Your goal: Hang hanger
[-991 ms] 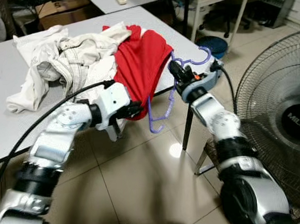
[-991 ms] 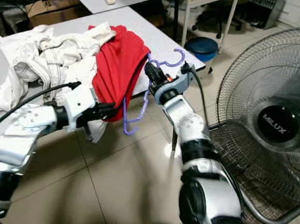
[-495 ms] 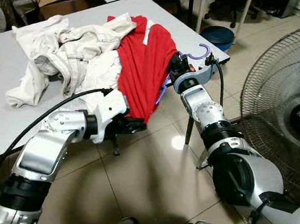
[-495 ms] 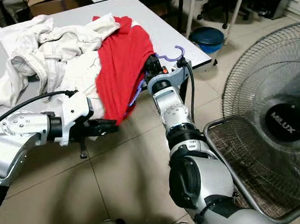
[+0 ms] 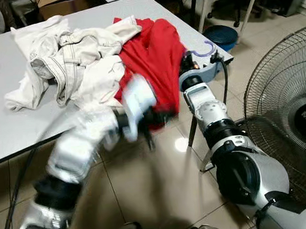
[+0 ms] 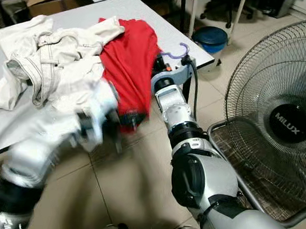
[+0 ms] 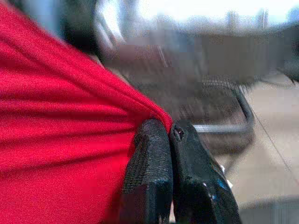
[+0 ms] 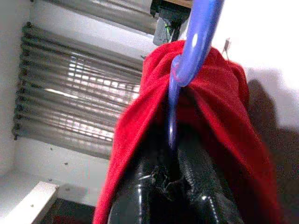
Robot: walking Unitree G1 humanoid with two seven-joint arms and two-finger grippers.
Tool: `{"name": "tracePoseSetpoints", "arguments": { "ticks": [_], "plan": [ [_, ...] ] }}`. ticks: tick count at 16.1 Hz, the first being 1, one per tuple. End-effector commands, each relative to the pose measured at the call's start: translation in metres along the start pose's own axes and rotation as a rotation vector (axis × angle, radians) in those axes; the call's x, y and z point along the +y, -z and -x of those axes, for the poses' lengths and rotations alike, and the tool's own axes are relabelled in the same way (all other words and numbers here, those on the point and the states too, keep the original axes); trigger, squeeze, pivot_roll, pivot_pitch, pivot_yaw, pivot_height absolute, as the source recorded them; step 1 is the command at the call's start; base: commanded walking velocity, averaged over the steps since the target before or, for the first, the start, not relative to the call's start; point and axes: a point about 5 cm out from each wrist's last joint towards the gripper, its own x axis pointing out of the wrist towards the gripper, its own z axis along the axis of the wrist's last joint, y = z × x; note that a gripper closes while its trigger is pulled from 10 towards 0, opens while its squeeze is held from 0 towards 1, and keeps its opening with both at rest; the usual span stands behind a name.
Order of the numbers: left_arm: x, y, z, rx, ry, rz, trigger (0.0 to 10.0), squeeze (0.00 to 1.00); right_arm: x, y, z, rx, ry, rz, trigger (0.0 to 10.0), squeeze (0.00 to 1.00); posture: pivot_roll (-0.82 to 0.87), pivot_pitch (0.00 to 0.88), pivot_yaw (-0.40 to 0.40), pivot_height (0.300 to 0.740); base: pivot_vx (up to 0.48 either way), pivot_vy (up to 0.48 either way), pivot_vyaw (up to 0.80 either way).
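2 claws are engaged: the right claw (image 8: 175,179) is clamped on the purple hanger (image 8: 184,65) inside the red shirt (image 5: 156,56) at the worktop (image 5: 6,131) edge, the left claw (image 7: 170,135) pinching its hem; overpulling could drag the shirt off.

A grey table (image 5: 16,130) carries a heap of white clothes (image 5: 74,52) and, beside it, a red garment (image 5: 157,61) — its lower part hanging over the near edge.

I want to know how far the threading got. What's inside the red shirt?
Inside the red shirt runs the purple hanger, held by the right gripper; its hook pokes out. Its shoulders are covered. The left gripper pinches the hem.
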Motion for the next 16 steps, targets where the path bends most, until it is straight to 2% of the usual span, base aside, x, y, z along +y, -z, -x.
{"name": "tracePoseSetpoints", "arguments": {
  "ticks": [1,2,5,8,10,12,16],
  "plan": [
    [0.001,-0.002,-0.003,0.012,-0.027,-0.053,10.0,0.27,0.007,-0.004,-0.003,-0.009,-0.033,-0.011,10.0,0.00,0.00,0.083,0.053,0.740,0.000,0.000,0.00],
    [0.002,-0.001,-0.004,0.007,-0.052,-0.054,10.0,1.00,0.005,-0.011,-0.002,-0.022,-0.031,-0.005,10.0,0.00,-0.01,0.074,0.050,0.740,0.000,0.000,0.00],
    [-0.001,-0.005,0.000,-0.035,-0.029,-0.082,10.0,1.00,0.000,-0.027,-0.001,-0.056,-0.024,-0.049,10.0,0.00,-0.01,0.056,0.038,0.740,0.000,0.000,0.00],
    [-0.003,0.001,0.003,-0.013,-0.063,-0.119,10.0,1.00,0.002,-0.032,-0.002,-0.051,-0.035,-0.034,10.0,0.00,-0.01,0.045,0.034,0.740,0.000,0.000,0.00],
    [-0.011,0.006,0.012,-0.010,-0.028,-0.070,10.0,1.00,0.004,-0.035,-0.003,-0.053,-0.040,-0.026,10.0,0.00,-0.02,0.039,0.032,0.740,0.000,0.000,0.00],
    [-0.016,0.008,0.018,-0.009,0.006,-0.043,10.0,1.00,0.004,-0.037,-0.003,-0.054,-0.042,-0.020,10.0,0.00,-0.01,0.038,0.031,0.740,0.000,0.000,0.80],
    [-0.009,0.009,0.038,-0.069,-0.072,0.044,10.0,1.00,0.007,-0.042,-0.004,-0.060,-0.069,-0.040,10.0,0.00,-0.01,0.038,0.031,0.740,0.000,0.000,0.80]
  ]
}}
